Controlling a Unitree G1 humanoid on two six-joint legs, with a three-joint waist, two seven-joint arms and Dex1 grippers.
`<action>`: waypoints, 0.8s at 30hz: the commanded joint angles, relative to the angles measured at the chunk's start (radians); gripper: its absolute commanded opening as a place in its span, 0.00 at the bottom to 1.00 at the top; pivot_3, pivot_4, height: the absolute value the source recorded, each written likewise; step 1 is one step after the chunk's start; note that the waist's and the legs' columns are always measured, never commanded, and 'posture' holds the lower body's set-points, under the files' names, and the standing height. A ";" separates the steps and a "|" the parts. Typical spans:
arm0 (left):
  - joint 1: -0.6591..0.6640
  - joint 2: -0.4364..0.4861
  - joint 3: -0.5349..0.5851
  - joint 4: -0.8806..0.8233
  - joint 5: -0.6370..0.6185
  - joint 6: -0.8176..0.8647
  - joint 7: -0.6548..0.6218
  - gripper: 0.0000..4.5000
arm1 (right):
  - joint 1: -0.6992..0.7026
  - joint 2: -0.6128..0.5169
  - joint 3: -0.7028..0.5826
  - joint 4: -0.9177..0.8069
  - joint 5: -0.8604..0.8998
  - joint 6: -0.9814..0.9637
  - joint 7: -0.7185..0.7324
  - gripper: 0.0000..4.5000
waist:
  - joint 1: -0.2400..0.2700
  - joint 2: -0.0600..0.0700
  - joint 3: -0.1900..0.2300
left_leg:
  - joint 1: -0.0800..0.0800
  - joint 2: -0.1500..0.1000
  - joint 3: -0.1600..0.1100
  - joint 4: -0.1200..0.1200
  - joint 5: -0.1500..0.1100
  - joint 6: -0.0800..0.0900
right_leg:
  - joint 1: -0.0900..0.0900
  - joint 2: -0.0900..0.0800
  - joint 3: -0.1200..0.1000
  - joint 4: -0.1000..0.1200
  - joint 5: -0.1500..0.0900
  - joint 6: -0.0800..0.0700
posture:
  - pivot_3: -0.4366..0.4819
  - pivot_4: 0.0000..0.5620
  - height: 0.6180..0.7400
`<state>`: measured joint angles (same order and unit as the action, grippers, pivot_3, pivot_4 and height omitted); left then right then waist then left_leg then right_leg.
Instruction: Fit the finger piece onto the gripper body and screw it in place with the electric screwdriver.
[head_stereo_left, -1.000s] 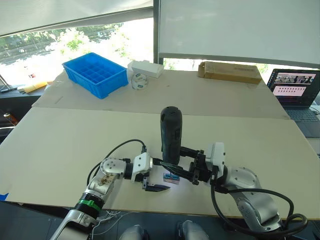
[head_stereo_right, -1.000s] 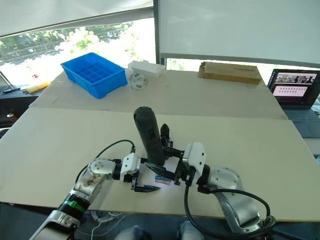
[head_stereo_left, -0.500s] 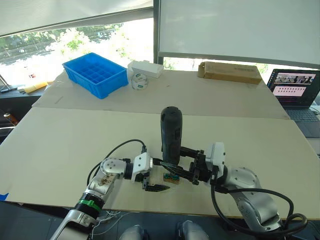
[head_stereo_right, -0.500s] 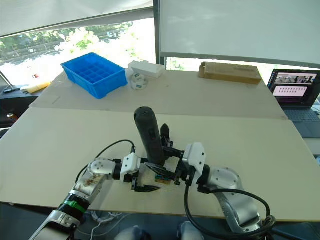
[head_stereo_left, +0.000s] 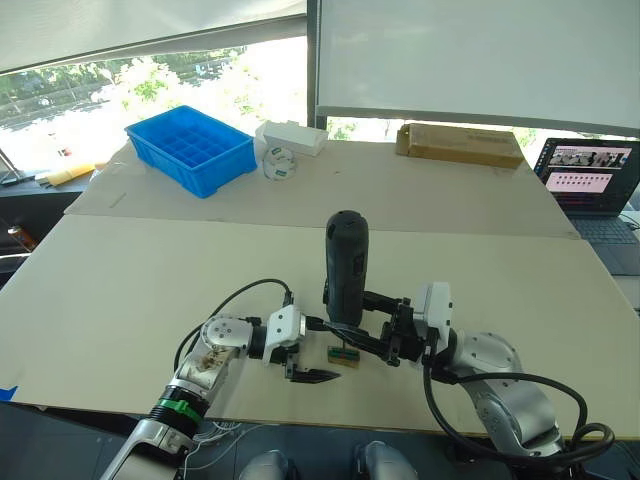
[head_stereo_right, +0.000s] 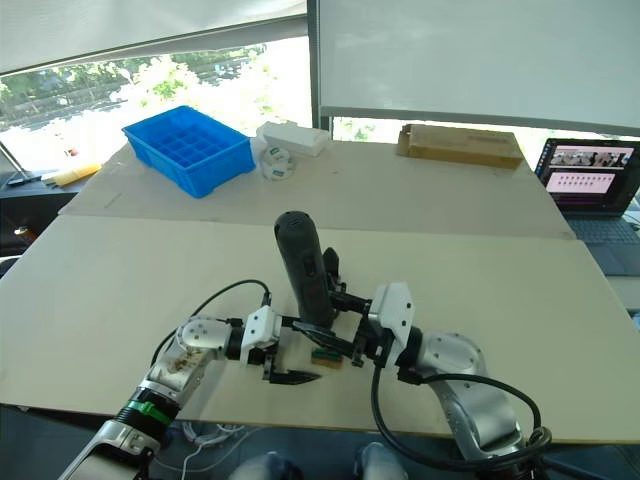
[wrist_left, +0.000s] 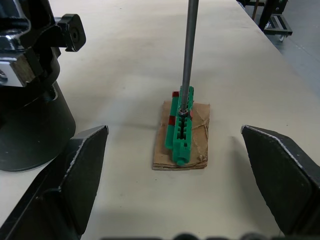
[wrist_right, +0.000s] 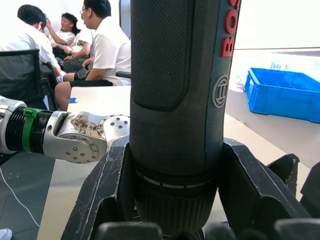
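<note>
My right gripper (head_stereo_left: 347, 326) is shut on the electric screwdriver (head_stereo_left: 346, 262), a thick black tool held upright near the table's front edge. Its thin metal bit (wrist_left: 188, 50) comes down onto a small green block (wrist_left: 181, 131) lying on a scrap of brown card. My left gripper (head_stereo_left: 308, 372) hovers low just left of that block, its fingers (wrist_left: 75, 175) spread open on either side of it, holding nothing. The gripper body (wrist_left: 30, 100), black with a round base, stands on the table right behind the screwdriver (head_stereo_right: 329, 264). The finger piece is on the gripper body.
At the back of the table are a blue compartment bin (head_stereo_left: 190, 148), a white box (head_stereo_left: 292, 137), a tape roll (head_stereo_left: 279, 163) and a long cardboard box (head_stereo_left: 458, 144). A laptop (head_stereo_left: 590, 175) sits at the far right. Seated people (wrist_right: 65, 45) appear in the right wrist view.
The screwdriver has shifted slightly right and stands a little more upright. The bright glow on the green block a second ago is gone. My left gripper has stayed in place.
</note>
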<state>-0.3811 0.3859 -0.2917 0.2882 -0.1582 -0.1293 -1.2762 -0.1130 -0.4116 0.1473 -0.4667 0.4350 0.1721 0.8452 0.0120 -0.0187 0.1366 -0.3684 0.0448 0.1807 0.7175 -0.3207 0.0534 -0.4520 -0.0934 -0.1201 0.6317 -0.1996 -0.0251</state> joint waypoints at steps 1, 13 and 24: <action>0.019 -0.004 -0.032 -0.003 0.017 0.009 0.003 1.00 | -0.003 -0.004 -0.005 -0.026 0.003 -0.028 0.004 0.42 | 0.000 0.000 0.000 | 0.000 0.000 0.000 0.000 0.000 0.000 | 0.000 0.000 0.000 0.000 0.000 0.000 | 0.48 0.27 1.00; 0.001 0.021 0.009 0.016 -0.013 -0.006 -0.019 1.00 | -0.027 -0.018 -0.027 -0.060 0.044 -0.012 0.017 0.42 | -0.002 0.000 0.000 | 0.000 0.000 0.000 0.000 0.000 0.000 | 0.000 0.000 0.000 0.000 0.000 0.000 | 0.48 0.27 1.00; 0.041 0.089 0.113 -0.068 -0.196 -0.002 -0.156 1.00 | -0.084 -0.034 -0.066 -0.126 0.149 0.063 -0.012 0.42 | -0.018 0.000 0.000 | -0.001 0.001 0.000 0.000 0.001 -0.001 | -0.002 0.001 0.000 0.001 0.000 -0.001 | 0.48 0.27 1.00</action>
<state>-0.3408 0.4643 -0.2125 0.2707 -0.2980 -0.1305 -1.4039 -0.1736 -0.4451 0.1203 -0.5260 0.5361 0.2300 0.8448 -0.0058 -0.0188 0.1367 -0.3693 0.0461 0.1806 0.7173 -0.3201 0.0524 -0.4542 -0.0928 -0.1201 0.6329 -0.1998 -0.0259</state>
